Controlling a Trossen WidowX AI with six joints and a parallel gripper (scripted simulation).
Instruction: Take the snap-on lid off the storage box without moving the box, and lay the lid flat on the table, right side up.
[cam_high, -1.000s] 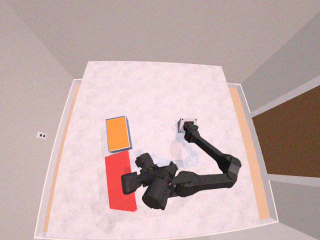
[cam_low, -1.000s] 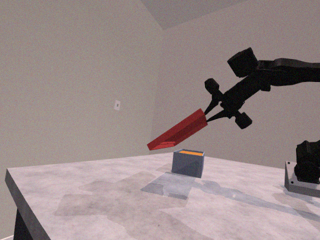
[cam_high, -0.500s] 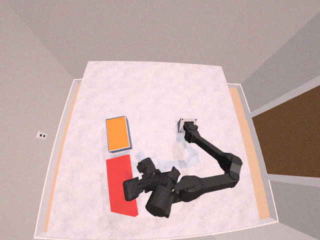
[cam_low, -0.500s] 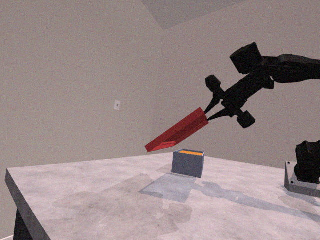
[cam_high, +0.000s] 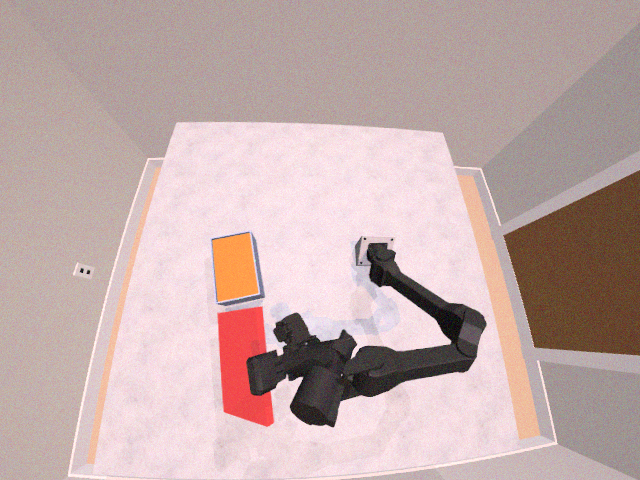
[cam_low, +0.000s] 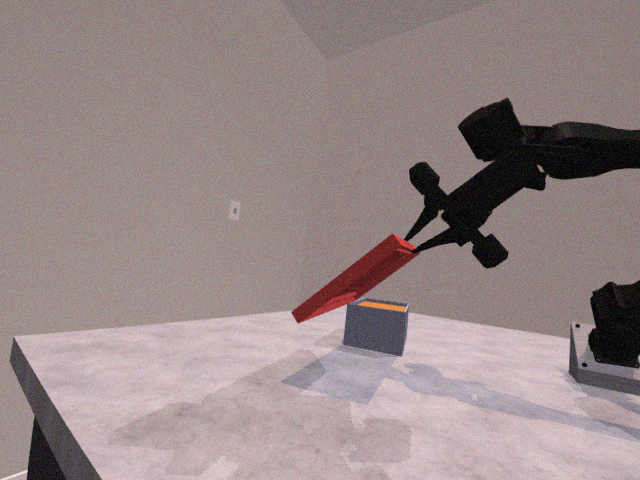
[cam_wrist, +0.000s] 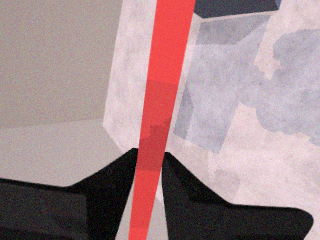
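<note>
The red lid is off the box and held in the air, tilted steeply, with its far end lower and its hollow underside showing in the exterior view. My gripper is shut on one edge of the lid, at its upper end; in the top view the fingertips are hidden. The storage box stands upright and open on the table, grey-blue outside with an orange inside. In the wrist view only a dark corner of the box shows at the top.
The pale table carries the box and the arm's base, which stands to the right of the box in the top and exterior views. In the top view the lid is seen beside the box's near end. Shadows fall on the table.
</note>
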